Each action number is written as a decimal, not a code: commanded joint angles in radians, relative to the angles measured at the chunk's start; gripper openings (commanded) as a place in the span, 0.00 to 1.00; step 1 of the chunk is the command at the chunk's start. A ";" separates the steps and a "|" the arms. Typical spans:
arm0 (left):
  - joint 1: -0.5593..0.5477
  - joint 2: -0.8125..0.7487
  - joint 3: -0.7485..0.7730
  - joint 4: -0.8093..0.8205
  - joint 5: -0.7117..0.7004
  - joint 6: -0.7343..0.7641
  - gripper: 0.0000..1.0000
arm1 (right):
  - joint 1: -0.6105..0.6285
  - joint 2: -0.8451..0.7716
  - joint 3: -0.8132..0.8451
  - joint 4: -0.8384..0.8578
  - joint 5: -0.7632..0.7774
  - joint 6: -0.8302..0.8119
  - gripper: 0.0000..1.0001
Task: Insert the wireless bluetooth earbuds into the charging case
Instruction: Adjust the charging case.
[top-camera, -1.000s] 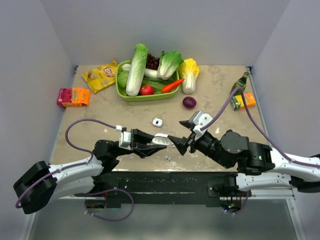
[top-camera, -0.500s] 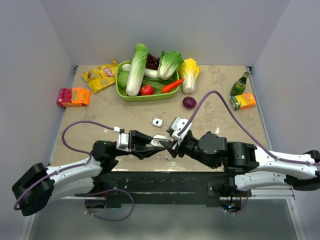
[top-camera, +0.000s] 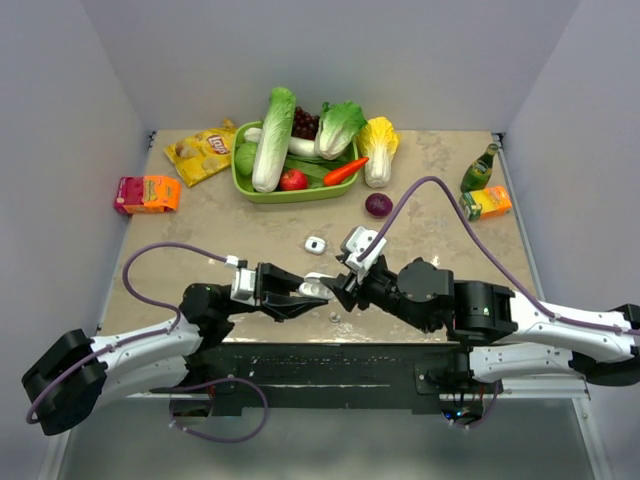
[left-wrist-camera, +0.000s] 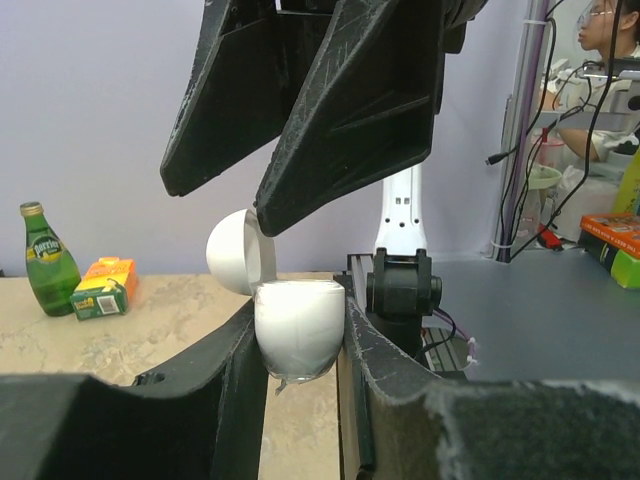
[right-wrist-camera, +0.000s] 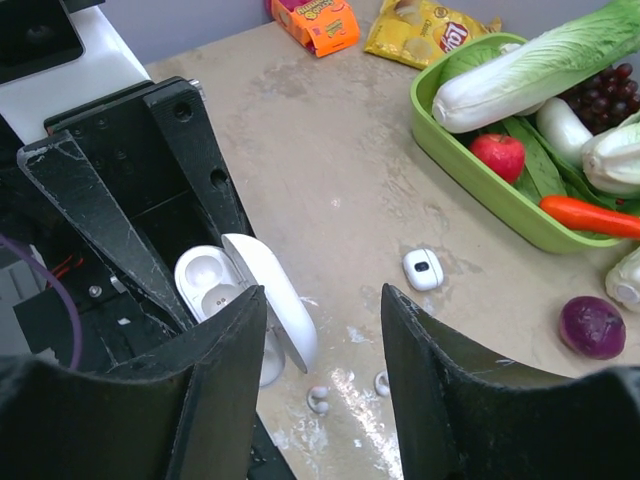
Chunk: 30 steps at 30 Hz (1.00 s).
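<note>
The white charging case (right-wrist-camera: 212, 290) is held in my left gripper (top-camera: 314, 290), its hinged lid (right-wrist-camera: 278, 300) open and two empty wells showing. In the left wrist view the case (left-wrist-camera: 298, 325) sits pinched between both fingers, with the lid (left-wrist-camera: 233, 252) standing up behind it. Two tiny white earbuds (right-wrist-camera: 318, 399) (right-wrist-camera: 383, 382) lie on the table just below the case; one shows in the top view (top-camera: 335, 316). My right gripper (right-wrist-camera: 322, 300) is open and empty, its tips right beside the lid and above the earbuds. It also shows in the top view (top-camera: 342, 284).
A small white rounded box with a dark centre (top-camera: 316, 243) lies mid-table. A green tray (top-camera: 240, 180) of vegetables stands at the back, a purple onion (top-camera: 378, 205) in front of it. Chips bag (top-camera: 203, 152), red carton (top-camera: 146, 193), bottle (top-camera: 480, 168) and juice box (top-camera: 487, 203) line the sides.
My right arm has swung left and brought its open gripper up against the case in my left gripper. The left gripper has barely moved, still holding the case.
</note>
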 joint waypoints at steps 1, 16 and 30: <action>-0.002 -0.030 -0.012 0.166 0.036 -0.006 0.00 | -0.026 -0.013 0.021 0.017 0.024 0.026 0.53; -0.002 -0.095 -0.185 0.249 -0.264 -0.010 0.00 | -0.049 -0.214 -0.263 0.129 0.271 0.357 0.66; -0.007 -0.293 -0.304 0.183 -0.320 -0.015 0.00 | -0.270 0.208 -0.465 0.289 -0.176 0.540 0.33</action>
